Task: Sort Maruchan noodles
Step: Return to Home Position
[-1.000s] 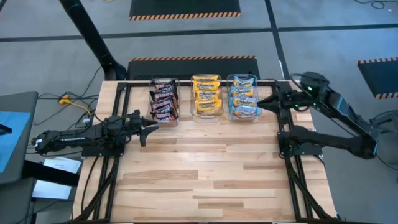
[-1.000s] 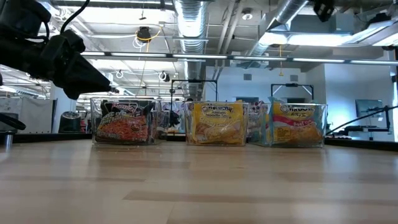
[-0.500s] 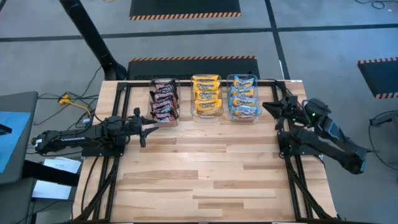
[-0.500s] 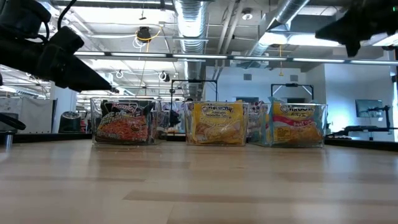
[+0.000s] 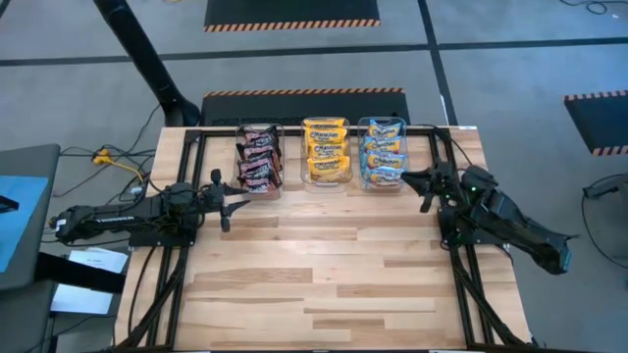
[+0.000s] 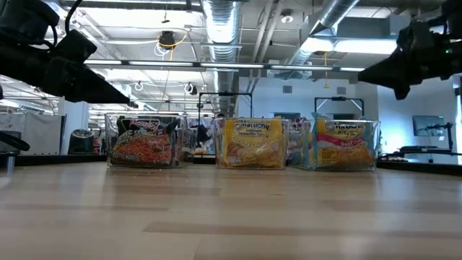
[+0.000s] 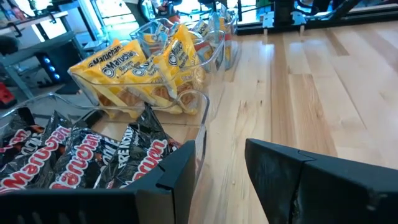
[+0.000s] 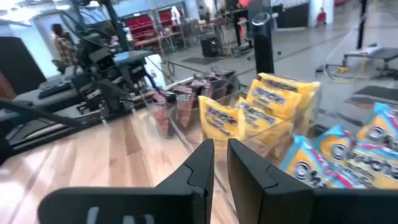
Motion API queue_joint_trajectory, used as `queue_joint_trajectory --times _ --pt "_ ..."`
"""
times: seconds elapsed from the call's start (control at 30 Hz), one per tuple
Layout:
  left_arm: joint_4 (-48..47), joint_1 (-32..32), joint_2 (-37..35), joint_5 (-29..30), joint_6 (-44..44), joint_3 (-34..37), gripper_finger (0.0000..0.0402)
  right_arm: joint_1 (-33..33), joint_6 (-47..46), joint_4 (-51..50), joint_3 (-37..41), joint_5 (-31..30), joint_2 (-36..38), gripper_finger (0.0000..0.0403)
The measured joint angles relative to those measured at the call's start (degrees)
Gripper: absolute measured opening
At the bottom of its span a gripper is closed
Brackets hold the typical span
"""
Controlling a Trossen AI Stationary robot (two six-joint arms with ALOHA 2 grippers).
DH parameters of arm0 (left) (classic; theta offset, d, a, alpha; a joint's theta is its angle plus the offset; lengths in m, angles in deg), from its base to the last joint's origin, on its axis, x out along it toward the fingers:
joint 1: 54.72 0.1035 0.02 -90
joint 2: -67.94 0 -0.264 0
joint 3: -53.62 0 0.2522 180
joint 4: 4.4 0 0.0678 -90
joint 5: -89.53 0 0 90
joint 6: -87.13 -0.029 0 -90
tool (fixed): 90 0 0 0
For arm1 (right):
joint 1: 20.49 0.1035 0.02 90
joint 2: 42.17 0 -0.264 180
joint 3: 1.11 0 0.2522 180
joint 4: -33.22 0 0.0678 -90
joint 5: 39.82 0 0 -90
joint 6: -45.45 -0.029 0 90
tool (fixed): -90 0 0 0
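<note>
The Maruchan noodles lie in three clear tubs along the table's far edge. The dark red-black packets (image 5: 259, 157) fill the left tub, the yellow-orange packets (image 5: 326, 149) the middle one, the blue-yellow packets (image 5: 384, 152) the right one. My left gripper (image 5: 238, 201) (image 7: 217, 171) is open and empty, just on the near-left side of the dark packets' tub (image 7: 199, 134). My right gripper (image 5: 416, 184) (image 8: 221, 163) hovers beside the near-right corner of the blue packets' tub. Its fingers stand a narrow gap apart and hold nothing.
Bare wooden table (image 5: 334, 275) stretches from the tubs to the near edge. Black frame rails (image 5: 461, 265) run along both sides, under the arms. In the low view the tubs (image 6: 253, 144) stand in a row at the far side. A workshop with shelves lies beyond.
My right arm has come down beside the blue packets' tub, slightly toward the table's near edge, folding low over the right rail. In the low view its gripper has come down into sight at the upper right. The packets and tubs have stayed put.
</note>
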Motion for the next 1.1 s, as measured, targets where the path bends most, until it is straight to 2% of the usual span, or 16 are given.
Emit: queue_joint_trajectory --times 0.2,0.53,0.93,1.1 --pt "0.0 0.0 0.0 0.0 0.2 0.0 0.0130 2.4 0.0 2.8 4.3 0.2 0.0 0.0069" --pt "0.0 0.0 0.0 0.0 0.4 0.0 0.0130 5.7 -2.3 2.8 4.4 0.1 -1.3 0.0069" --pt "0.0 -0.1 0.0 0.0 0.4 0.0 0.0130 6.1 -2.1 2.5 4.4 0.1 -1.3 0.0069" --pt "0.0 -1.5 -2.2 -0.2 0.4 0.0 0.0130 6.4 -2.0 2.4 4.4 0.1 -1.3 0.0069"
